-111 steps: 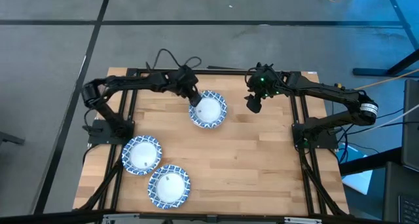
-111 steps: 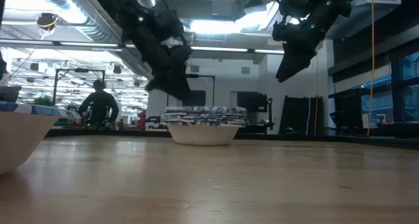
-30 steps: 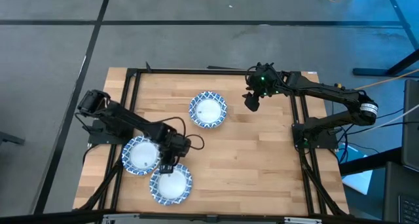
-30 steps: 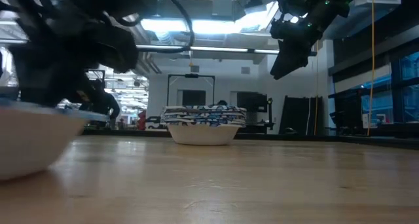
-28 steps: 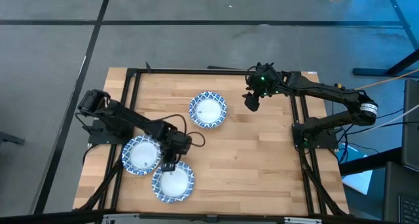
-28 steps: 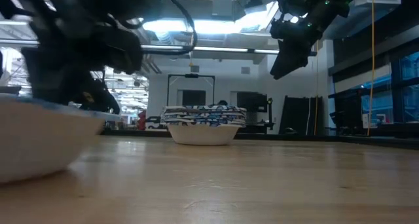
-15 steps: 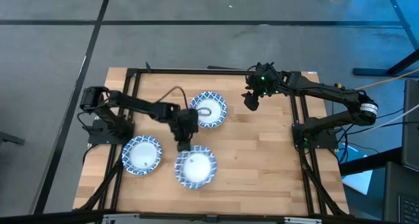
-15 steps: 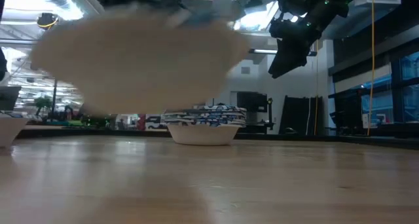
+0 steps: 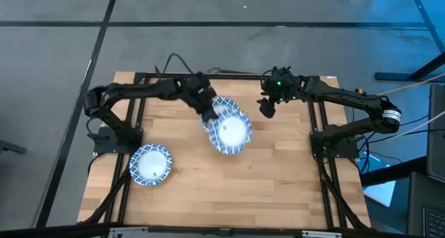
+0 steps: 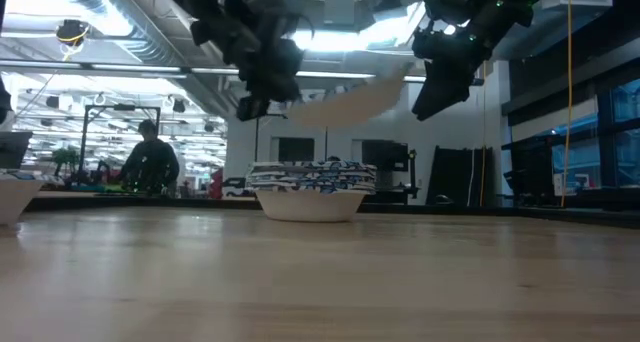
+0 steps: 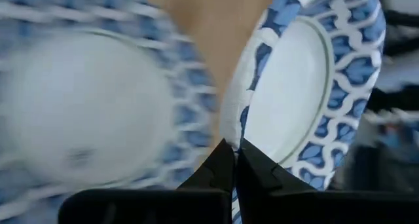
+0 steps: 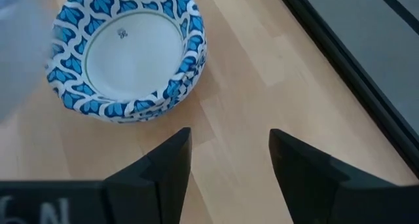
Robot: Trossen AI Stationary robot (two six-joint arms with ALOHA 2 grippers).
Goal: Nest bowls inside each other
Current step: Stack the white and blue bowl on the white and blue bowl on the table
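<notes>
Left pincer point(image 9: 207, 113) had lifted a bowl point(image 9: 231, 132) by its rim from the near-left of the surface point(image 9: 278, 175), now clamped, airborne beside the stack point(image 12: 127, 54). One bowl point(image 9: 150, 163) remained. Right pincer point(image 12: 229, 152) hung open, idle nearby.

A pale wooden bench point(image 9: 264, 168) stands on a grey floor point(image 9: 208, 50). Beyond it, ceiling lights point(image 10: 330, 40) glow, and a person point(image 10: 150, 162) sits at distant desks.

We see left gripper point(image 9: 206, 110) pinching a tilted bowl point(image 9: 232, 133) at frame centre, overlapping the bowl stack point(image 9: 224, 107); single bowl point(image 9: 150, 164) lower left; right gripper point(image 9: 268, 110) hovers upper right.
</notes>
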